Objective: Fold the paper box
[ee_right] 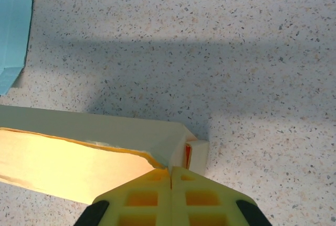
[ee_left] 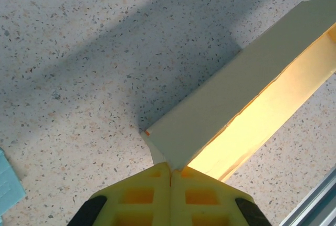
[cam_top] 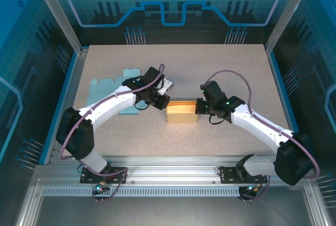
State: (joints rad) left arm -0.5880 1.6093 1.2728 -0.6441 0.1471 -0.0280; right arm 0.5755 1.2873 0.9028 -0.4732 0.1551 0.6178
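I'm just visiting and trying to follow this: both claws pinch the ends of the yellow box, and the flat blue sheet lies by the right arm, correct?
Not quite: the top view shows the flat blue sheet beside the left arm, partly under it. The rest holds: the left gripper and right gripper each pinch an end of the yellow box.
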